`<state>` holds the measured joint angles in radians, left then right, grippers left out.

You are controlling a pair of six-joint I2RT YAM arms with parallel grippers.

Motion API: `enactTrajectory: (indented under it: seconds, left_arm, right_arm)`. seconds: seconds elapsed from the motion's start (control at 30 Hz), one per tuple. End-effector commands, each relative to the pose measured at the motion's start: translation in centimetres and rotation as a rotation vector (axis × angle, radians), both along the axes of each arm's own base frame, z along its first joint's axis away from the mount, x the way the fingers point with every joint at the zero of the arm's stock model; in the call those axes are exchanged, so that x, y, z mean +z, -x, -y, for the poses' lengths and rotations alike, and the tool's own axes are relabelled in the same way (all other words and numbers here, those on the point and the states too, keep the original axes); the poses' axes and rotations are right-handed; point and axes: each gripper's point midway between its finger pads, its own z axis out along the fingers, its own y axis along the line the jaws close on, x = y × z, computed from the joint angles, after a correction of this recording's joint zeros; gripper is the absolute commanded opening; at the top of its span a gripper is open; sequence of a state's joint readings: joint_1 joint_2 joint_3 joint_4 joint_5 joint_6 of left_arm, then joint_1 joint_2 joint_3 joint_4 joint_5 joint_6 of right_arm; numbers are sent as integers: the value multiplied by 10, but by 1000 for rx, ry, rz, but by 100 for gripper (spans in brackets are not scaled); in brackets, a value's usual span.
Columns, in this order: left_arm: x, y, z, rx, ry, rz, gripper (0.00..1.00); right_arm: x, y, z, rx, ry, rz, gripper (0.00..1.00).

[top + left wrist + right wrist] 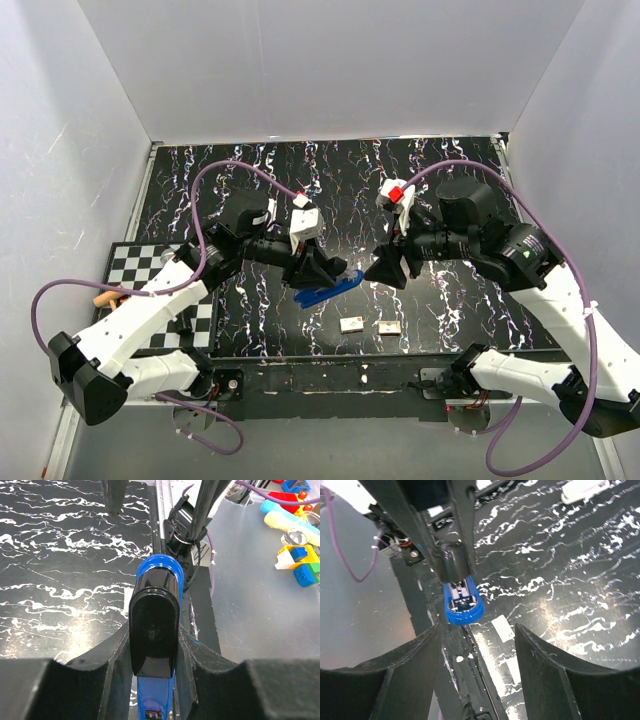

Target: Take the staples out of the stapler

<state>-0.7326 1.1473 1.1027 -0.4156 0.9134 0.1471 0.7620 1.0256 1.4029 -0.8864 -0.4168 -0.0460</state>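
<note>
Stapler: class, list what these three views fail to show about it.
Top external: rear of the stapler hidden under the left tool.
Left wrist: its black top cover hides the magazine; the near end is cut off by the bottom edge.
Right wrist: any staples in the front channel, too small and dim to tell.

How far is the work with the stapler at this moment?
Done: the left gripper is shut on the blue stapler. In hand: the open right gripper faces its front end without touching it. Left: the unloading itself.
</note>
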Motion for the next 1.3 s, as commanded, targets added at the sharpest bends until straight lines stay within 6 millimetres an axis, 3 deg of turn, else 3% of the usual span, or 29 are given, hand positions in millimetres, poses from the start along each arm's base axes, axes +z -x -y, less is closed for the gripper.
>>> enactTrajectory:
  seconds: [0.0, 0.33, 0.9, 1.17, 1.27]
  left_arm:
    - [18, 22, -9, -58, 60, 18, 0]
    - [23, 29, -17, -41, 101, 60, 0]
    - [15, 22, -17, 14, 89, 41, 0]
    - [16, 23, -16, 12, 97, 32, 0]
    - [15, 23, -15, 9, 101, 25, 0]
  right_arm:
    - [26, 20, -13, 149, -63, 16, 66]
    - [24, 22, -44, 216, -39, -16, 65]
    - [7, 22, -67, 246, 0, -18, 62]
    - [1, 22, -72, 256, 10, -11, 49]
    - [-2, 23, -72, 257, 11, -8, 40]
